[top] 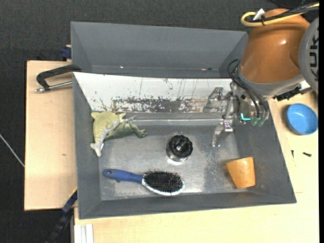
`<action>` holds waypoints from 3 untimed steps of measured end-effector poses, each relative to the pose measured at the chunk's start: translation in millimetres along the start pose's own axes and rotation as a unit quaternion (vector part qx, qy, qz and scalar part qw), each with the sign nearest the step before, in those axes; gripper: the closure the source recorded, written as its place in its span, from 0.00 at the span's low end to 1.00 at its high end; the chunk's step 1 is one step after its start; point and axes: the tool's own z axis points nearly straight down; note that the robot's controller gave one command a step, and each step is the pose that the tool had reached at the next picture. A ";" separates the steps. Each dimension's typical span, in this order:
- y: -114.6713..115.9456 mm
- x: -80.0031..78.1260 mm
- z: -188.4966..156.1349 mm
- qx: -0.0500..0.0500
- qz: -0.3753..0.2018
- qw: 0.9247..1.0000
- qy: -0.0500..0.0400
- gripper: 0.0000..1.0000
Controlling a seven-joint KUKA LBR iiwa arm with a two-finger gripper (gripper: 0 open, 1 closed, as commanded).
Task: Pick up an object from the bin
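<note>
My gripper (pixel 226 125) hangs low at the right side of the bin, near the back wall. An orange cup (pixel 241 172) lies tilted on the bin floor, in front of the gripper and slightly to its right, apart from it. To the gripper's left, near the middle of the floor, sits a round black and silver knob-like thing (pixel 179 147). I see nothing held by the gripper.
A hairbrush with a blue handle and black bristles (pixel 152 180) lies along the front of the bin. A pale green toy dinosaur (pixel 112 128) lies at the left. The arm's orange cover hangs over the bin's back right corner.
</note>
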 end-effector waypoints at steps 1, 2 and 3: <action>26.6 6.8 162.7 0.000 -0.034 0.999 -0.009 0.00; 26.8 5.0 159.3 0.000 -0.034 0.999 -0.012 1.00; 28.2 -5.5 23.5 0.001 -0.038 0.999 -0.011 1.00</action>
